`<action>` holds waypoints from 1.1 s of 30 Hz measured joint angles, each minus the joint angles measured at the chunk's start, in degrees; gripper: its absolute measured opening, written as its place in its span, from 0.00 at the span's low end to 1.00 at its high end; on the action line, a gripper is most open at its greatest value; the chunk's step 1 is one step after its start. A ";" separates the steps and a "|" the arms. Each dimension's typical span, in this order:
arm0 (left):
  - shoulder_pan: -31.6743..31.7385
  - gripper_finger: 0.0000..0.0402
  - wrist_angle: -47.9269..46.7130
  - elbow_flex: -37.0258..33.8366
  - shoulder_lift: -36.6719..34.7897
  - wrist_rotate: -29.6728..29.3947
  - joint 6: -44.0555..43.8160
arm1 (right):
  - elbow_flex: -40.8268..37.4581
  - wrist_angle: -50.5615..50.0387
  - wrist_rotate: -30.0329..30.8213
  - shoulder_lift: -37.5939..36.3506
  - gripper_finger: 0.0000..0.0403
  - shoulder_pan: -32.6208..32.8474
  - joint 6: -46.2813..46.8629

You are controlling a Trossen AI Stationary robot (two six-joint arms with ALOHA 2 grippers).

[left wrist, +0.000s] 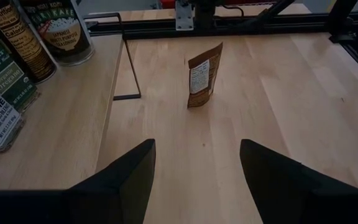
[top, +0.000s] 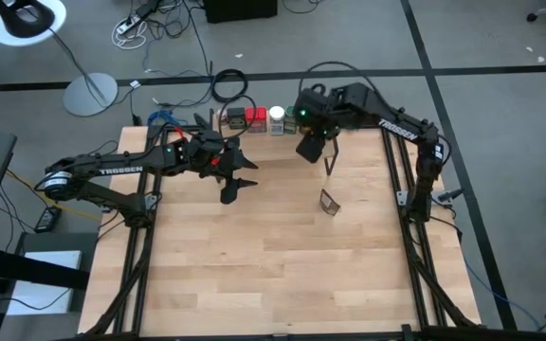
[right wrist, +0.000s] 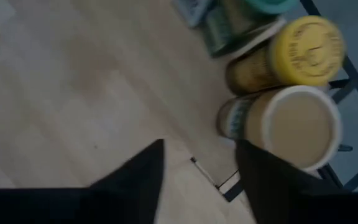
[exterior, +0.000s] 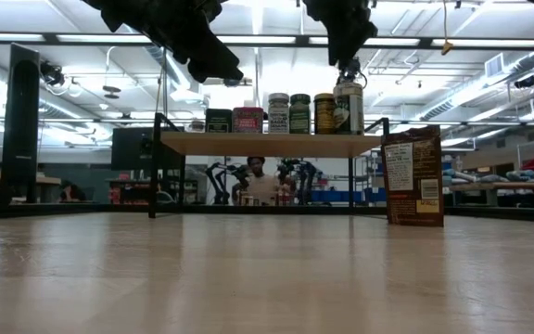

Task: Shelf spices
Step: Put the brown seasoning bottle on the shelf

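The right claw (top: 308,149) hangs above the right end of the shelf (exterior: 267,144), over the tall canister (exterior: 348,105). Its fingers stand apart with nothing between them; in its wrist view the canister's tan lid (right wrist: 297,124) lies just beyond the fingertips, beside the yellow-lidded jar (right wrist: 306,50). The canister stands upright on the board and looks released.

The left claw (top: 233,185) hovers over the tabletop (top: 254,265) in front of the shelf's left part, fingers (left wrist: 123,180) spread wide and empty.

Along the board, from left to right in the low view, sit a small container, a dark tin (exterior: 218,120), a red tin (exterior: 247,119), a white-lidded jar (exterior: 278,112), a green jar (exterior: 299,112), the yellow-lidded jar and the canister.

One item is off the shelf: a brown pouch (exterior: 413,176) upright on the tabletop, well in front of the shelf's right end. By my judgement the task is nearly done, with seven containers shelved and the pouch left to fetch.
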 joint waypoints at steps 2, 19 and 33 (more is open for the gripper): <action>0.00 0.59 -0.02 0.00 0.00 0.00 -0.36 | -0.70 -0.01 -0.02 -0.02 0.33 1.46 -0.01; 0.00 0.59 -0.32 0.00 0.00 0.00 -0.67 | -16.68 2.17 6.07 0.02 0.00 0.11 1.57; 0.00 0.59 -0.44 0.00 0.00 0.00 -0.69 | -19.06 8.12 6.99 0.07 0.00 -2.31 0.86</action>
